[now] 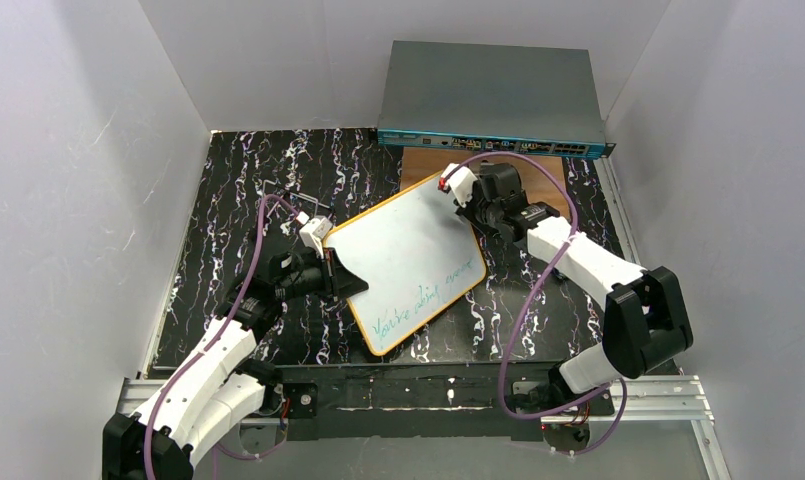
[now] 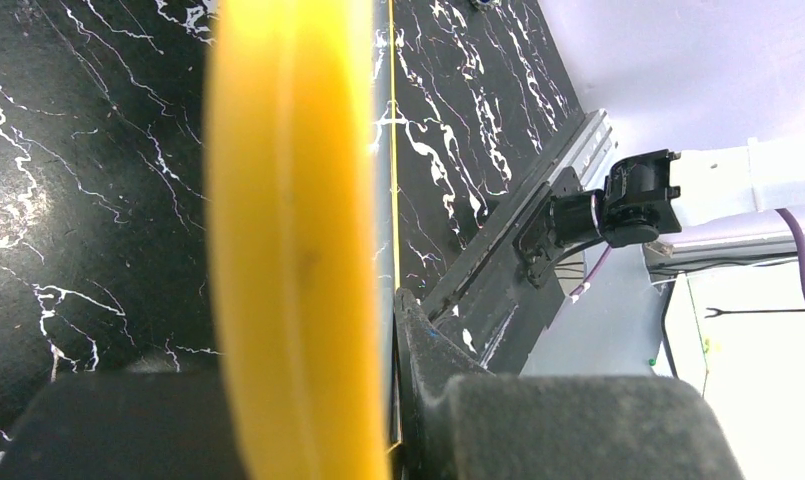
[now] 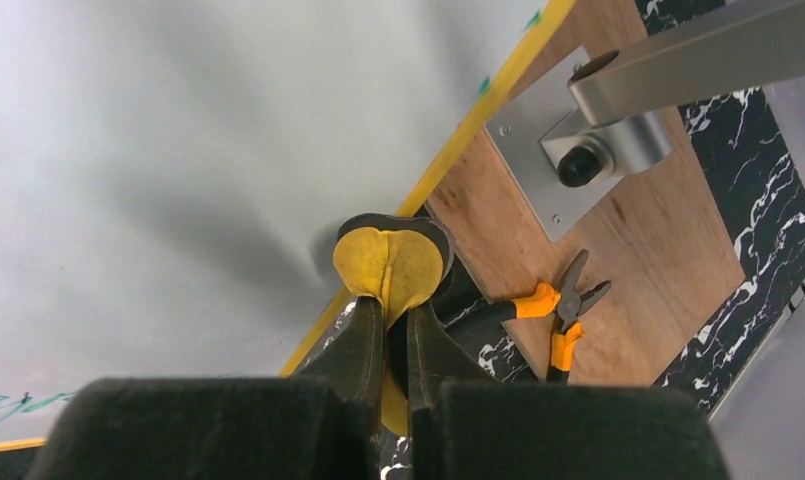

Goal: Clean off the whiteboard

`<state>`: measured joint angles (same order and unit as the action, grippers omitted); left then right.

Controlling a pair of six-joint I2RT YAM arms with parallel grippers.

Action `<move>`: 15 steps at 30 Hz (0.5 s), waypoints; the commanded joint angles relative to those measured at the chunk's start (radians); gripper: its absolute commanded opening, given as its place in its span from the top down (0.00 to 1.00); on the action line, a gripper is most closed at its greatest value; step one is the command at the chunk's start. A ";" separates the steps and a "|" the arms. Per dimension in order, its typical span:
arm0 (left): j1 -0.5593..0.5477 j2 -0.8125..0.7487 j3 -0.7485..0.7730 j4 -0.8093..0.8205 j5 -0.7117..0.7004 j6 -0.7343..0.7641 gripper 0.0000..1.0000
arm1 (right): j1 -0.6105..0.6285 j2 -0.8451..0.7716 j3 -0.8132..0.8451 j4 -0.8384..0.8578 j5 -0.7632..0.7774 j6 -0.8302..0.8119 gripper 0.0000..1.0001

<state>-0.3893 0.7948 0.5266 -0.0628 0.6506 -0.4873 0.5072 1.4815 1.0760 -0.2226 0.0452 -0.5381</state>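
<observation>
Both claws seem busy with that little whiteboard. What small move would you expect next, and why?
Probably the right claw sliding its yellow pad down the whiteboard toward the green writing. The pad sits at the board's far corner, where the surface is blank; the writing lies near the near edge, and the left claw is clamped on the rim, steadying it.

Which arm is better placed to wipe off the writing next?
Right. The right gripper holds a yellow pad at the rim of the board, while the left gripper is clamped on its edge, probably steadying it.
</observation>
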 commanded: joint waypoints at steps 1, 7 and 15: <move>-0.012 -0.017 0.011 0.023 0.066 0.047 1.00 | 0.001 0.019 -0.050 -0.018 0.044 -0.003 0.99; -0.012 -0.019 0.011 0.021 0.064 0.047 1.00 | 0.001 0.012 -0.071 -0.089 -0.017 -0.003 0.99; -0.011 0.004 0.004 0.052 0.074 0.027 1.00 | 0.036 -0.306 -0.213 -0.221 -0.493 -0.137 0.99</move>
<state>-0.3897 0.7952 0.5262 -0.0608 0.6510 -0.4889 0.5018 1.3750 0.9459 -0.3283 -0.1211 -0.5804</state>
